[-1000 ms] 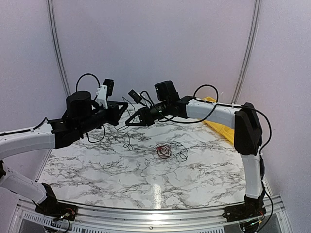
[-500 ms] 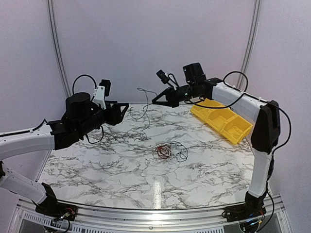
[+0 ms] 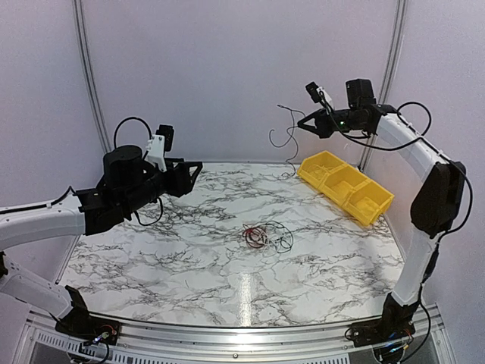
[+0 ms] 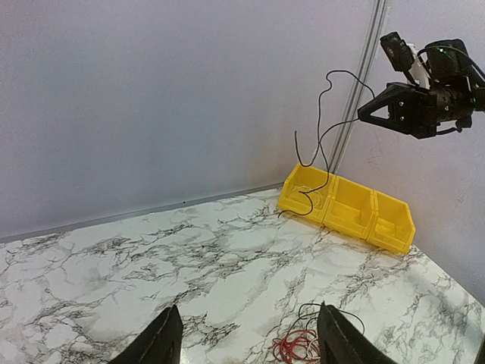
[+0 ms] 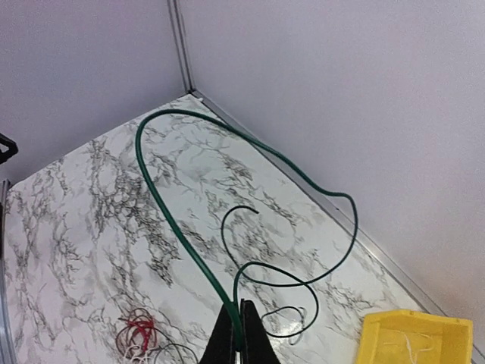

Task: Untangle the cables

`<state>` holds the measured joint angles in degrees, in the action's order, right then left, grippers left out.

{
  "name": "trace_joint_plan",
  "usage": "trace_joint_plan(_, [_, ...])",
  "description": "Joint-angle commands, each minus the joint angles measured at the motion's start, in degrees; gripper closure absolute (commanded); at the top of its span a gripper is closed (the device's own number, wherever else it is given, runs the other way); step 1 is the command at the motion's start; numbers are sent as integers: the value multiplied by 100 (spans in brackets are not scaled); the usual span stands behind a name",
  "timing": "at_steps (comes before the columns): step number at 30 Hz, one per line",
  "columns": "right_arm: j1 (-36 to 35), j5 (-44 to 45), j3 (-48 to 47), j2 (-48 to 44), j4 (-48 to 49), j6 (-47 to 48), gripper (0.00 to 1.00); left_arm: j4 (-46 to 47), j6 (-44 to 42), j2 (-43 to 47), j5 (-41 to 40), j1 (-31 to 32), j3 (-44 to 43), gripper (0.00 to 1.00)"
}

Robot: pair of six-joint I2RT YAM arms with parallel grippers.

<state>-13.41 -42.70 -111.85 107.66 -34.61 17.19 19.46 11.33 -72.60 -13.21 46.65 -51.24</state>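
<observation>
Above the marbled desk (image 3: 151, 262), the right hand (image 3: 301, 124) pinches a thin curling wire (image 5: 139, 144).
Left hand (image 3: 194, 170) gapes wide; red-black coils (image 3: 264, 236) lie tangled.

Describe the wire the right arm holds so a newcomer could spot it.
Above the yellow plastic bin at the far right of the marble table, the right gripper has its jaws shut on a thin dark green wire. It alone hangs in mid-air in loose curves; the red and black tangle lies on the tabletop.
</observation>
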Motion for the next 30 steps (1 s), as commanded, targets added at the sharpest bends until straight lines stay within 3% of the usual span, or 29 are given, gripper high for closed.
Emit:
trace_joint_plan(1, [523,446,-258,-175,-158,212,100,181,-86,41,-98,58,33,37])
trace_joint_plan(17, [2305,262,419,-188,-165,206,100,181,-233,-57,-105,150,42,35])
trace_joint_plan(30, [2598,239,957,-12,-124,225,100,179,-382,-112,-189,232,53,34])
